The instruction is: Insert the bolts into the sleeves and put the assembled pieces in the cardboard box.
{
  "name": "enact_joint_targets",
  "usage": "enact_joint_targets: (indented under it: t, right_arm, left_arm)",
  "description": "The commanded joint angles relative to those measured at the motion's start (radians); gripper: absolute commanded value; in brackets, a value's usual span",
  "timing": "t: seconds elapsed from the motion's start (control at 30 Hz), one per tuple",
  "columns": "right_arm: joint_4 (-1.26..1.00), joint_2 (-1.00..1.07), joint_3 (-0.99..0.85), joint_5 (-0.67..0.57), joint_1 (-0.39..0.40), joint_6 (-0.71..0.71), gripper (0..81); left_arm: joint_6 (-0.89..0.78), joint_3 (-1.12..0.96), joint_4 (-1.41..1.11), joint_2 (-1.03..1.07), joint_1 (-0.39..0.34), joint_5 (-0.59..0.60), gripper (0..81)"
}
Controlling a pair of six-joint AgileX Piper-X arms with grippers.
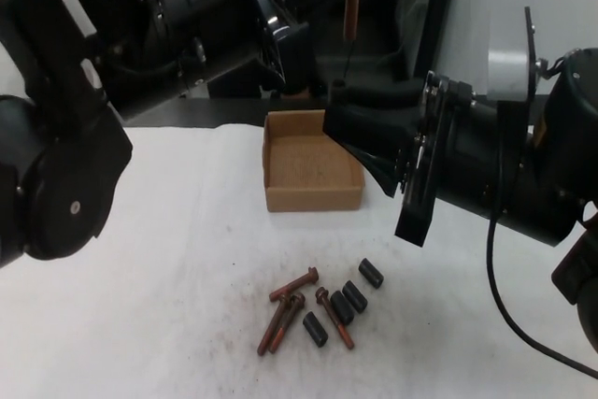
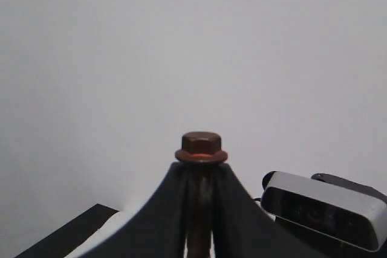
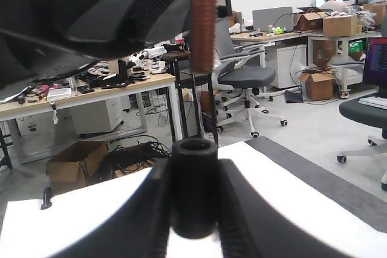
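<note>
The left gripper [image 2: 200, 172] clamps a rusty copper hex-head bolt [image 2: 201, 148]. The right gripper [image 3: 193, 176] pinches a black cylindrical sleeve [image 3: 194, 194] (bolt's threaded end near its mouth, not touching), near the brown cardboard box [image 1: 313, 199].

The bolt [image 2: 201, 149] is dull copper-brown metal with a smooth flanged head, and the fingers [image 2: 151, 228] of the left gripper [image 2: 201, 176] look like matt black plastic. The sleeve [image 3: 194, 185] is smooth matt black, plastic or rubber. The cardboard box [image 1: 313, 198] is rough brown paperboard; the cloth [image 1: 168, 231] is white, faintly stained.
</note>
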Motion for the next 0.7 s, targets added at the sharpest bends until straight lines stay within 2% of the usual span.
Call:
enact_joint_targets:
  t: [0.0, 0.4, 0.67]
  right_arm:
    - [-0.04, -0.01, -0.008, 0.006, -0.001, -0.001, 0.8]
    - [-0.069, -0.01, -0.008, 0.024, -0.004, 0.003, 0.8]
    - [-0.062, -0.01, -0.008, 0.021, -0.052, 0.01, 0.8]
  left_arm:
    - [-0.002, -0.005, 0.0, 0.0, 0.0, 0.015, 0.3]
    - [-0.002, -0.005, 0.023, 0.0, 0.0, 0.015, 0.3]
    - [-0.002, -0.005, 0.023, -0.007, 0.0, 0.015, 0.3]
